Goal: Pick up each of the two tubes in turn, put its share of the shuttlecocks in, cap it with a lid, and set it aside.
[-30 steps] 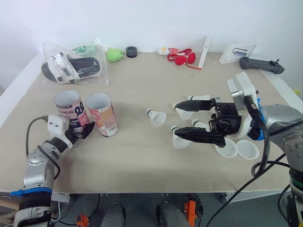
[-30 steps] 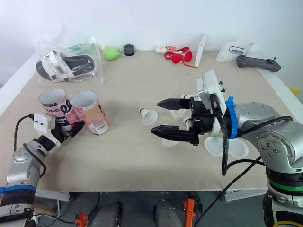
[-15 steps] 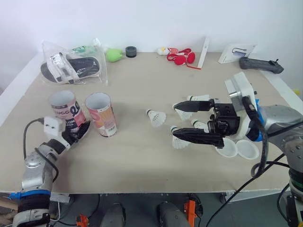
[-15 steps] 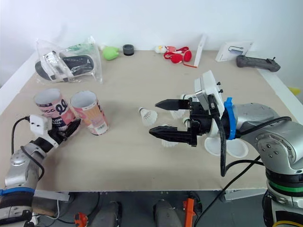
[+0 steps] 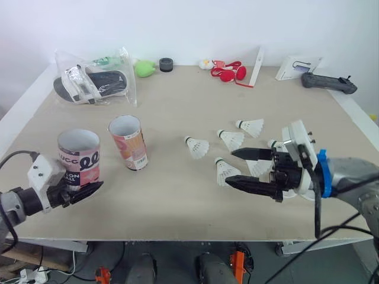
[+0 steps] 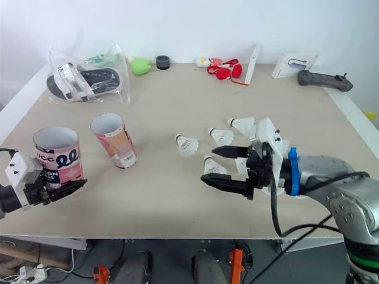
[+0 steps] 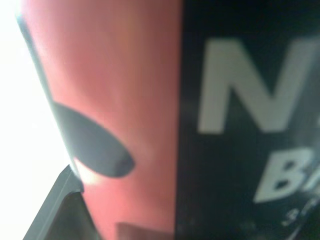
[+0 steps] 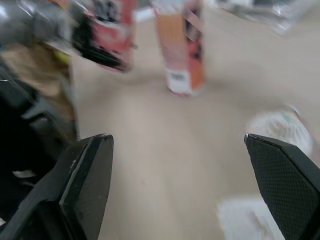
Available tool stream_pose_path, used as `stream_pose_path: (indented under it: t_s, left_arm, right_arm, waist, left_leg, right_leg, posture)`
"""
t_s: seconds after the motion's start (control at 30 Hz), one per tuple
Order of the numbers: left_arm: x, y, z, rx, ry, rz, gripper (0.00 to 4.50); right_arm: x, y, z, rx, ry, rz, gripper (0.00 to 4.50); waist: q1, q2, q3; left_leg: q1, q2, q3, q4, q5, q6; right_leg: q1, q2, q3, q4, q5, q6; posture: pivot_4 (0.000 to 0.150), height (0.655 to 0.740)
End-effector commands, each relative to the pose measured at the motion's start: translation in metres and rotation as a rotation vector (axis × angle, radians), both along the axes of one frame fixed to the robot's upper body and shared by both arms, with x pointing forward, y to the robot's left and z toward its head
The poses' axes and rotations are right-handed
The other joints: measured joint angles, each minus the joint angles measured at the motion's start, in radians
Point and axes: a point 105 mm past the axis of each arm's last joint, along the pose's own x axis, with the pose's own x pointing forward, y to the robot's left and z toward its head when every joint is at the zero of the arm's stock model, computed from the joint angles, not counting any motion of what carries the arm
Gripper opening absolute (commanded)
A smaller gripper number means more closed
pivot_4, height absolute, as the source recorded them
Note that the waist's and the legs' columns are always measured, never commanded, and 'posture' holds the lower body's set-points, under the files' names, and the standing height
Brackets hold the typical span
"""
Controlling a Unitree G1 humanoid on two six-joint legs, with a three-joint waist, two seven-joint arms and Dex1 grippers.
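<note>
A pink and black tube (image 5: 78, 157) is held upright near the table's front left, with my left gripper (image 5: 80, 187) shut on its lower part; its wall (image 7: 150, 100) is pressed close in the left wrist view. An orange tube (image 5: 128, 142) stands open on the table to its right. Several white shuttlecocks lie mid-table, among them one (image 5: 196, 147), another (image 5: 231, 139) and a third (image 5: 224, 171). My right gripper (image 5: 244, 170) hovers open just right of that third one, its fingers (image 8: 85, 170) wide apart.
Along the back edge lie a bagged sandal (image 5: 92, 83), a green object (image 5: 143, 68), a black roll (image 5: 166, 64), red items (image 5: 228, 72), a white box (image 5: 299, 66) and a black controller (image 5: 328, 81). Bare tabletop lies between the orange tube and the shuttlecocks.
My left gripper has drawn the pink tube away from the orange one toward the front left edge. My right gripper has pulled back toward the front right, uncovering the shuttlecocks.
</note>
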Motion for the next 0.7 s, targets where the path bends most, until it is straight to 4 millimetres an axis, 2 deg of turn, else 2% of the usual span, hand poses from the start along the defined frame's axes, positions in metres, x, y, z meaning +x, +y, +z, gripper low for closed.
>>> stream_pose_path:
  t_s: [0.03, 0.13, 0.3, 0.5, 0.7]
  left_arm:
    - [-0.018, -0.013, 0.01, 0.062, 0.116, -0.129, 3.08]
    - [-0.025, -0.025, 0.005, 0.156, 0.218, -0.225, 3.08]
    - [-0.02, -0.045, -0.008, 0.26, 0.259, -0.331, 3.08]
    - [-0.015, -0.063, -0.019, 0.328, 0.282, -0.409, 3.08]
    - [-0.014, -0.063, -0.027, 0.392, 0.304, -0.436, 3.08]
  right_arm:
    - [-0.012, 0.005, 0.003, -0.022, -0.058, -0.018, 4.5]
    - [-0.019, 0.014, -0.013, -0.037, -0.047, -0.054, 4.5]
    - [-0.006, 0.018, -0.04, -0.129, -0.114, -0.231, 4.5]
    - [0.002, 0.022, -0.057, -0.171, -0.136, -0.363, 4.5]
    - [0.007, 0.031, -0.064, -0.123, -0.117, -0.432, 4.5]
  waist:
    - [0.0, 0.003, 0.002]
    - [-0.001, 0.003, 0.001]
    - [-0.001, 0.002, 0.001]
    - [-0.002, 0.002, 0.001]
    - [-0.003, 0.002, 0.001]
  left_leg:
    - [0.0, 0.0, 0.0, 0.0, 0.0, 0.0]
    - [0.001, 0.0, 0.001, -0.003, 0.0, 0.0]
    - [0.0, 0.001, 0.001, -0.005, 0.0, 0.0]
    - [-0.004, 0.002, 0.002, -0.006, 0.0, 0.0]
    - [-0.007, 0.002, 0.001, -0.006, 0.0, 0.0]
  right_leg:
    - [0.0, 0.0, 0.0, 0.0, 0.0, 0.0]
    - [-0.001, 0.0, 0.001, 0.0, -0.001, -0.001]
    - [-0.004, 0.002, 0.001, 0.0, -0.001, -0.002]
    - [-0.009, 0.003, 0.001, 0.0, -0.001, -0.003]
    - [-0.012, 0.004, 0.002, 0.001, -0.001, -0.003]
  posture:
    - [0.15, 0.74]
    - [0.15, 0.74]
    - [0.15, 0.74]
    - [0.15, 0.74]
    - [0.15, 0.74]
